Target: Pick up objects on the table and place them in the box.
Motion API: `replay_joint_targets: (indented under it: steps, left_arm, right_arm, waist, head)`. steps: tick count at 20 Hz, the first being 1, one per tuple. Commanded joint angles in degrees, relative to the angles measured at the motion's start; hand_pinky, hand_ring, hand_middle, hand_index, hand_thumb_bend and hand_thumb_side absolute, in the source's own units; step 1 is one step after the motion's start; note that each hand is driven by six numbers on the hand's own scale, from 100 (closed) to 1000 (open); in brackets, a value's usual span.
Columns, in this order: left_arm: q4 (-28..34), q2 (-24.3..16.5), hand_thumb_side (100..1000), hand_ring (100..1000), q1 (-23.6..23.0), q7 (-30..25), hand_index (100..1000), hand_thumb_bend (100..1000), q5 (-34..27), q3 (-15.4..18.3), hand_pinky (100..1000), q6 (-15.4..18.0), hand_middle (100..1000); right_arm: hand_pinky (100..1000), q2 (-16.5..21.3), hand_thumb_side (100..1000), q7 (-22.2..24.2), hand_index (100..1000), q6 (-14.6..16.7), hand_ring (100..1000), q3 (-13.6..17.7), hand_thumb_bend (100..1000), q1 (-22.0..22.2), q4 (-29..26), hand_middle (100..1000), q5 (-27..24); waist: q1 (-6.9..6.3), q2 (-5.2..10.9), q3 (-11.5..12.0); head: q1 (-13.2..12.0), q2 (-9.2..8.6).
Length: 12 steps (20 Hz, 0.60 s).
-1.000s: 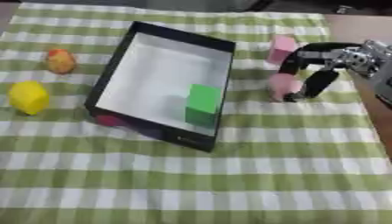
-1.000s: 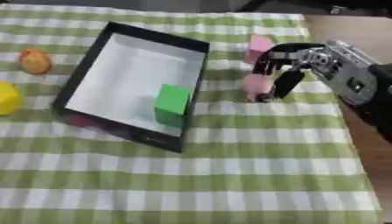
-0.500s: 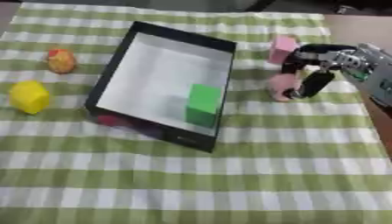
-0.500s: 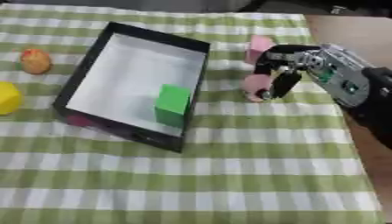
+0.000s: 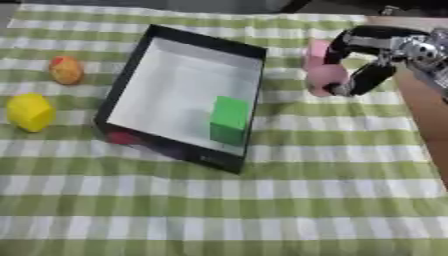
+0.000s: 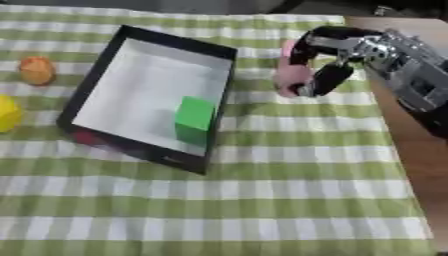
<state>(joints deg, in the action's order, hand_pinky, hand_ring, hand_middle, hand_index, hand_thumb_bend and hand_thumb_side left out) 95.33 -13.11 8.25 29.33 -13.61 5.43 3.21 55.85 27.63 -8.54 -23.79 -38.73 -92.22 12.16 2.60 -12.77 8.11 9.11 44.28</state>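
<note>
A: Gripping now? Right hand [image 5: 372,55] status?
B: Fingers and thumb curled round the rounded pink object [image 5: 325,78], just right of the black-walled, white-floored box [image 5: 252,80]. Green cube [image 5: 229,120] sits inside the box.
A: Leftovers?
B: Yellow block [image 5: 30,111] and orange fruit-like piece [image 5: 66,69], left of box on the green checked cloth [image 5: 262,200].

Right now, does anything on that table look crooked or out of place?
The box sits askew to the cloth's stripes, and something pink-red peeks out by its near-left corner, outside it. Otherwise nothing odd: the right robot hand is curled round a pink object.
</note>
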Motion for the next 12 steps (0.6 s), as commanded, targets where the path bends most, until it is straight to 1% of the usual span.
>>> replay_joint_targets:
  steps: [1,3,6,7,9,12]
  left_arm:
    - [0.89,-1.43,634,693,0.38,0.07,769,393,0.27,0.29,742,0.05,687]
    - [0.90,-1.59,634,694,0.31,0.11,769,392,0.33,0.31,742,0.03,687]
    - [0.90,-1.82,634,694,0.19,0.11,769,392,0.42,0.32,743,-0.01,687]
    - [0.88,-1.86,634,695,0.14,0.08,769,391,0.43,0.30,743,-0.03,688]
    - [0.82,-1.92,634,695,0.07,0.02,769,391,0.42,0.23,742,-0.08,688]
    - [0.76,-2.03,633,695,0.15,-0.10,769,390,0.34,0.08,742,-0.15,688]
  right_arm:
    - [844,3.59,100,1.25,554,-2.62,719,4.04,226,-2.37,-8.31,552,-2.67]
    - [843,3.15,100,2.64,551,-4.01,719,4.84,231,-5.20,-11.08,553,-3.82]
    - [841,0.49,100,5.30,553,-4.91,718,3.47,236,-11.33,-11.51,556,-3.71]
    - [841,-0.98,100,6.23,554,-4.96,717,2.64,224,-13.52,-10.82,556,-3.27]
    - [840,-4.27,100,7.94,554,-4.67,716,0.93,237,-17.63,-8.78,557,-2.15]
    - [839,-10.34,100,10.36,554,-3.52,715,-1.82,239,-23.39,-4.70,557,0.25]
  waist:
    - [-0.49,0.74,-0.23]
    - [-0.44,0.90,-0.37]
    - [-0.35,1.21,-0.52]
    - [-0.34,1.30,-0.55]
    - [-0.39,1.45,-0.58]
    - [-0.62,1.55,-0.31]
  head:
    - [0.38,-0.16]
    - [0.50,-0.16]
    - [0.73,-0.16]
    - [0.86,-0.16]
    - [1.11,-0.16]
    - [1.71,-0.16]
